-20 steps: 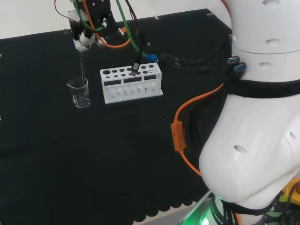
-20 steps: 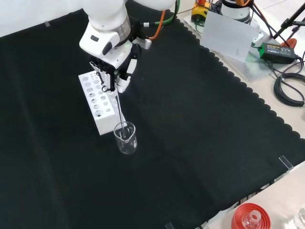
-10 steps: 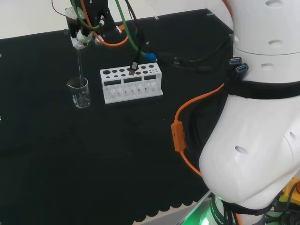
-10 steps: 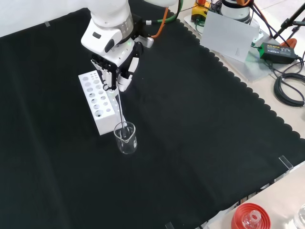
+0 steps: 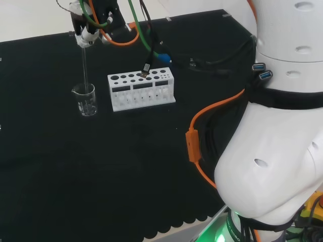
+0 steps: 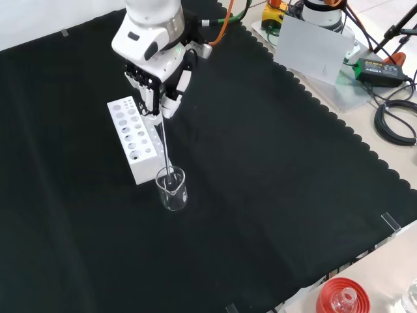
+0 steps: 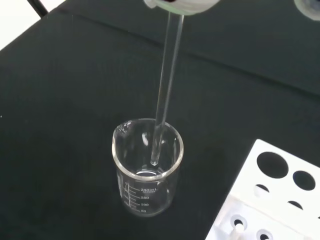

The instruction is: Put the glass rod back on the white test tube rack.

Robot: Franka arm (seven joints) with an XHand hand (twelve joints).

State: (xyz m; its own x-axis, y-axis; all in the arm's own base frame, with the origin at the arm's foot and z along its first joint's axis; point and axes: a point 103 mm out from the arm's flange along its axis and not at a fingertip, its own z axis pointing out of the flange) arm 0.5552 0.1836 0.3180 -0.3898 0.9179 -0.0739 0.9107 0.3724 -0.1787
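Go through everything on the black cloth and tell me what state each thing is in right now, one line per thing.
Black and white hand: shut on the rod's upper end.
Clear glass rod: upright, its lower tip inside the beaker, above the bottom.
Clear glass beaker: upright on the cloth, no liquid visible.
White test tube rack: standing beside the beaker, holes open on top.

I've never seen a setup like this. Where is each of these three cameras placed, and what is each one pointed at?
Head view: behind and above the arm's base, looking over the big white arm links at the white rack and beaker.
Front view: facing the arm, looking down on the cloth; the robot hand enters from the top.
Wrist view: at the wrist, looking down the glass rod into the beaker.
All three share rod, beaker and rack.
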